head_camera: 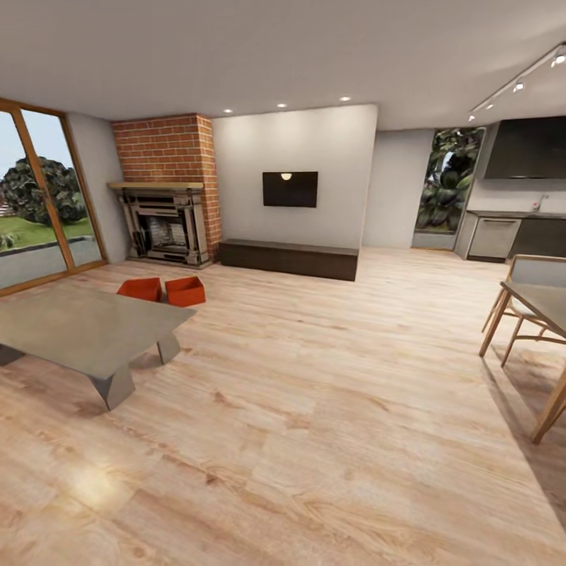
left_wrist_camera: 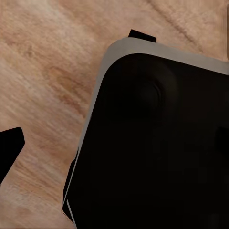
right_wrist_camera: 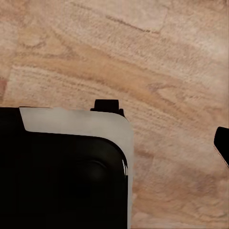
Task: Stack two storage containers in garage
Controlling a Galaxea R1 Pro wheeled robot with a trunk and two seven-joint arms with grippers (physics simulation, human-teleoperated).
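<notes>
Two red-orange storage containers stand side by side on the living room's light wood-plank floor point(head_camera: 314, 409), far ahead to the left: one container point(head_camera: 140, 288) and its twin point(head_camera: 185, 291). The near edge of both is hidden behind a grey coffee table point(head_camera: 79, 326). In the left wrist view, my left gripper point(left_wrist_camera: 114, 152) hangs over the planks and my own dark base point(left_wrist_camera: 157, 143), one black fingertip point(left_wrist_camera: 9, 148) at the picture's edge. In the right wrist view, my right gripper point(right_wrist_camera: 114, 143) hangs likewise, its fingertip point(right_wrist_camera: 222, 143) at the far edge. Both hold nothing.
A brick fireplace point(head_camera: 165, 228) and a low dark bench point(head_camera: 288, 259) under a wall TV line the far wall. Wood-framed glass doors point(head_camera: 39, 204) are at the left. A wooden dining table point(head_camera: 542, 303) with a chair stands at the right. Broad open floor lies ahead.
</notes>
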